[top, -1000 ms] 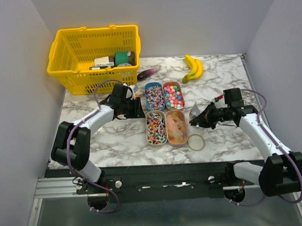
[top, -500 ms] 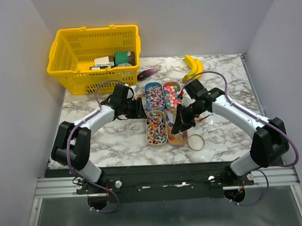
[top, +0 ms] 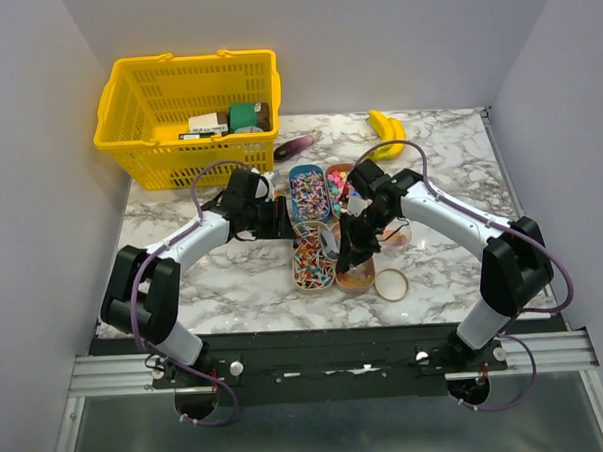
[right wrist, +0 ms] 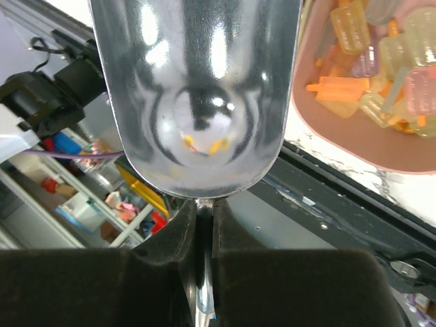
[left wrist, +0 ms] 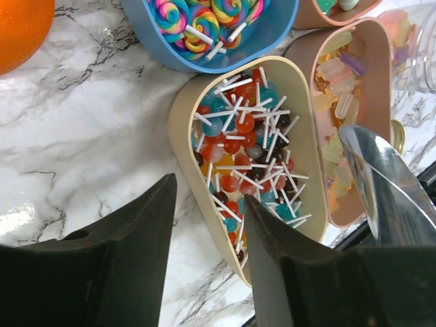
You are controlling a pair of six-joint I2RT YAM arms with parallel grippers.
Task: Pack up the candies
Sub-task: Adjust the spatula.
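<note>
Four oval trays of candies stand mid-table. The cream tray [top: 311, 256] [left wrist: 187, 136] holds round lollipops on white sticks. The blue tray [top: 308, 192] [left wrist: 272, 34] has swirl lollipops, and the pink tray [top: 356, 274] [right wrist: 354, 146] has pale jelly sweets. My left gripper [top: 284, 219] [left wrist: 208, 194] is open, one finger over the marble and one over the cream tray, its rim between them. My right gripper [top: 358, 244] [right wrist: 203, 211] is shut on the handle of a metal scoop [top: 332, 247] [right wrist: 194, 88] [left wrist: 385, 184], which hangs empty over the near trays.
A yellow basket [top: 138, 143] with boxes stands at the back left, with a purple vegetable [top: 296, 146] beside it. Bananas [top: 382, 130] lie at the back. An orange [left wrist: 20, 27] sits left of the trays. A clear jar [top: 394, 234] and a round lid [top: 391, 284] lie right of the trays.
My right arm has swung left from beside the jar to over the near trays, carrying the scoop. The left gripper has edged slightly right toward the cream tray.
</note>
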